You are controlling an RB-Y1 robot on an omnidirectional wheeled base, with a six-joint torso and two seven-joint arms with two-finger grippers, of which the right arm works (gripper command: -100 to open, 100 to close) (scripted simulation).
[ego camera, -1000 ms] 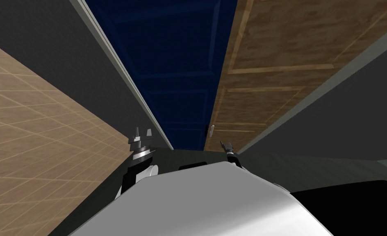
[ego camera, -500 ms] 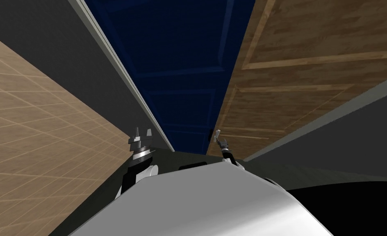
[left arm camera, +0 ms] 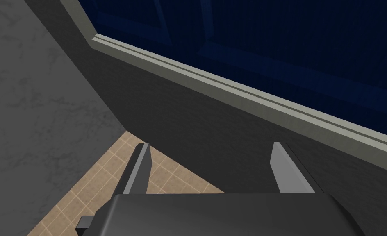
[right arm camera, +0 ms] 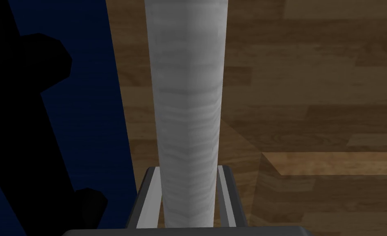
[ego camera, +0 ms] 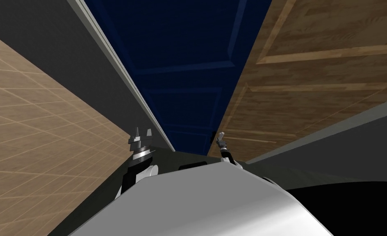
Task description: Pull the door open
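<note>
As pull needs firm grip, right hand [right arm camera: 187, 169] clamped on grey handle [right arm camera: 186, 98] of wooden door [right arm camera: 319, 82]; left hand [left arm camera: 210, 155] wide, idle.

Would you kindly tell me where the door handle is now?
The light grey handle is clamped in the right gripper, at the edge of the wooden door beside the dark blue panelled surface, just right of centre in the head view.
</note>
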